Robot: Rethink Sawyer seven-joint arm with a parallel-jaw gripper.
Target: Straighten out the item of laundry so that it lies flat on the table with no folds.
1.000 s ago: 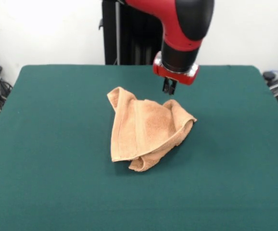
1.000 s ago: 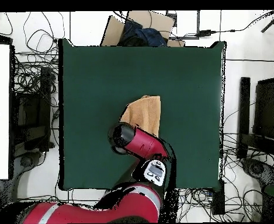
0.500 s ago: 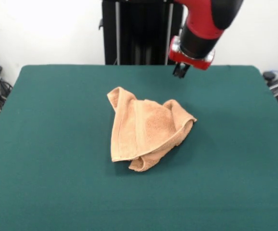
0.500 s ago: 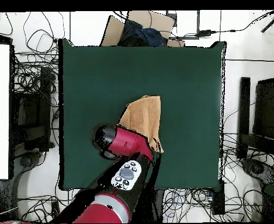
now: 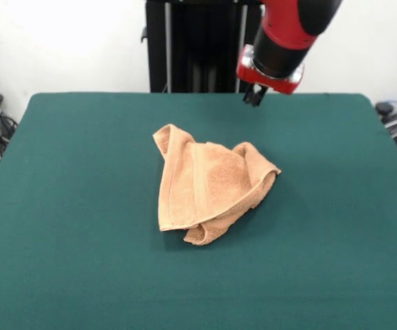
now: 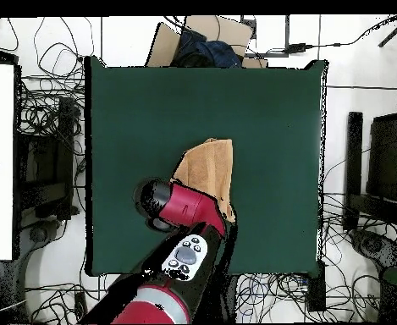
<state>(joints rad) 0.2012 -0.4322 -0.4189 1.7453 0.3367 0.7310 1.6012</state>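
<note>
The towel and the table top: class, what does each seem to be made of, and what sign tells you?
Towel: likely terry cloth, with a matte, nubby orange surface, soft rolled folds and a flatter woven band. Table top: seemingly a felt-like cloth cover, even dark green, no shine or grain.

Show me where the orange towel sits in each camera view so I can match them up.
Front view: the orange towel lies crumpled and folded near the middle of the green table, below and left of the raised gripper.
Overhead view: the towel is right of centre, its lower edge hidden under the red arm.
Shared landmark: the green table.
</note>
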